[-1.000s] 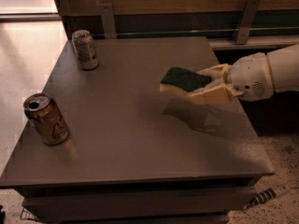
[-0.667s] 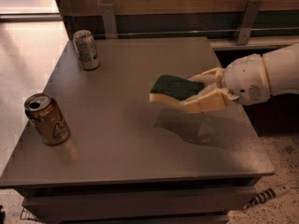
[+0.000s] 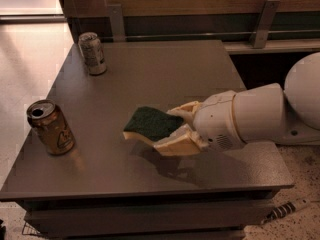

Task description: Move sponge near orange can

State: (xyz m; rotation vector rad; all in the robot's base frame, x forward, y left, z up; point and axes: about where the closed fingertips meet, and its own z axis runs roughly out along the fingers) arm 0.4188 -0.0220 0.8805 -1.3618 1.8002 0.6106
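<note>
The sponge [image 3: 150,122], dark green on top with pale yellow foam below, is held just above the table's middle. My gripper [image 3: 172,129] reaches in from the right and is shut on the sponge's right end. The orange can [image 3: 51,127] stands upright near the table's left front edge, its silver top open. The sponge is to the right of the orange can, with a gap of about a can's height between them.
A silver-grey can [image 3: 92,53] with dark print stands at the table's [image 3: 150,69] back left. A wooden wall with metal brackets [image 3: 262,21] runs behind the table. My white arm [image 3: 260,116] spans the right side.
My gripper has carried the sponge leftward and lower over the table, closer to the orange can. The cans have not moved.
</note>
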